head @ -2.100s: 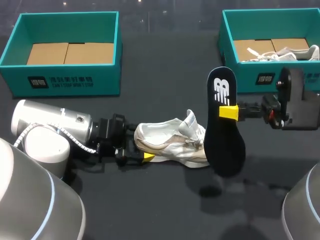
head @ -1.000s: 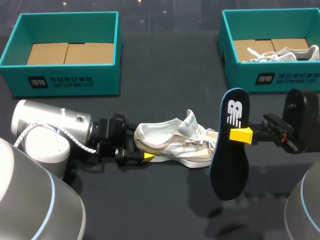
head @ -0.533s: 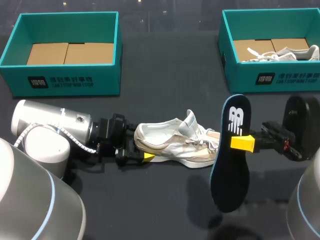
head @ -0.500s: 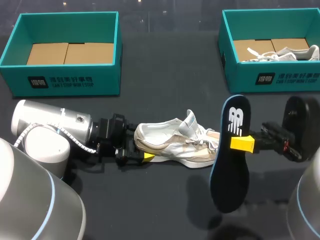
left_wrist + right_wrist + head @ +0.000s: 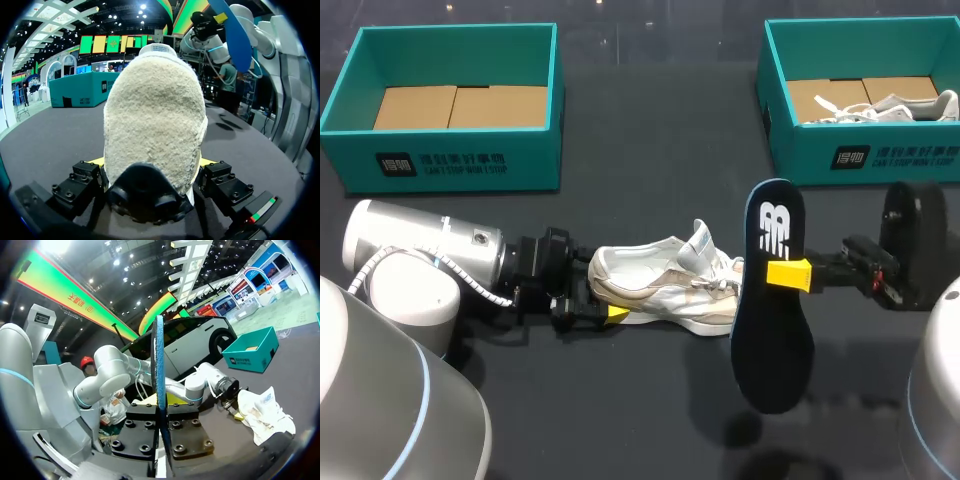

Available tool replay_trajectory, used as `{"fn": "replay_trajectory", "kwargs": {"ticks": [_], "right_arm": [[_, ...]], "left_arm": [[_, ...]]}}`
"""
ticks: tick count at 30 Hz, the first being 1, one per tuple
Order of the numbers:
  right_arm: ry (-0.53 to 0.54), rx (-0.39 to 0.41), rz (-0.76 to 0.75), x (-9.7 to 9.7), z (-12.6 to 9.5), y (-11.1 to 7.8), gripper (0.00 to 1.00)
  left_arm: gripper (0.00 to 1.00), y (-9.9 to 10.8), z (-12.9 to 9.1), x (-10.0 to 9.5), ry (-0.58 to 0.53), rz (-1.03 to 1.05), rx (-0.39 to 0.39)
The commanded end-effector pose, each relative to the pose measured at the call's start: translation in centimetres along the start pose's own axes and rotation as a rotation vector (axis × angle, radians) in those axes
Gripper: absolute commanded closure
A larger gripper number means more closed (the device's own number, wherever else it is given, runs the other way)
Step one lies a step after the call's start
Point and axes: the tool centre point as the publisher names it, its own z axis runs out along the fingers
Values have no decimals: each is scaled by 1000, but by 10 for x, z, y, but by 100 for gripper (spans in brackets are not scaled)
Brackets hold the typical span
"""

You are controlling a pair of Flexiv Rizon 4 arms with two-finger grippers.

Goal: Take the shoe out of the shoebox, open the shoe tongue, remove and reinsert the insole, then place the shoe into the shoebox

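Surroundings: dark table point(image 5: 650, 150). Teal shoebox point(image 5: 450, 165) at far left, cardboard floor showing. Second teal shoebox point(image 5: 860, 160) at far right, with a white laced shoe point(image 5: 900, 105) inside. Both boxes stood well apart from the work at the middle.

Shoe point(image 5: 665, 290) lay on the table at centre, between the arms. Insole point(image 5: 770, 300) hung in the air just beside its toe end, covering part of the toe in the head view.

Left gripper point(image 5: 600, 312) was clamped on the shoe's heel, one finger on each side; the left wrist view was filled by the heel point(image 5: 155, 125). Right gripper point(image 5: 788, 275) was pinching the insole at about mid-length; the right wrist view showed the insole point(image 5: 160, 380) edge-on between the fingers.

Shoe's long axis ran left to right, heel toward the left arm, toe toward the right; tongue raised. Insole's long axis ran near upright, slightly tilted, printed end uppermost.

Shoe: off-white, cream panels, pale sole. Insole: dark navy, with a white mark near the upper end.
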Motion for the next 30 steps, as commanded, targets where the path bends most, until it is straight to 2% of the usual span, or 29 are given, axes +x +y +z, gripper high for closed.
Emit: {"fn": "replay_trajectory", "kwargs": {"ticks": [1, 13, 14, 15, 16, 17, 24, 30], "right_arm": [[-539, 4, 2, 7, 0, 2, 100], [-538, 5, 7, 8, 0, 1, 100], [-538, 5, 7, 8, 0, 1, 100], [-538, 5, 7, 8, 0, 1, 100], [-538, 5, 7, 8, 0, 1, 100], [-538, 5, 7, 8, 0, 1, 100], [-538, 5, 7, 8, 0, 1, 100], [-538, 5, 7, 8, 0, 1, 100]], "left_arm": [[100, 4, 0, 1, -2, 0, -1], [100, 4, -2, 2, 3, 2, -7], [72, 4, -3, 2, 3, 3, -8], [51, 3, -4, 2, 3, 2, -11], [7, 3, -5, 2, 4, 1, -13], [0, 2, -6, 2, 4, 3, -17], [0, 0, -17, 4, -1, 13, -47], [0, -2, -31, 5, -8, 25, -112]]}}
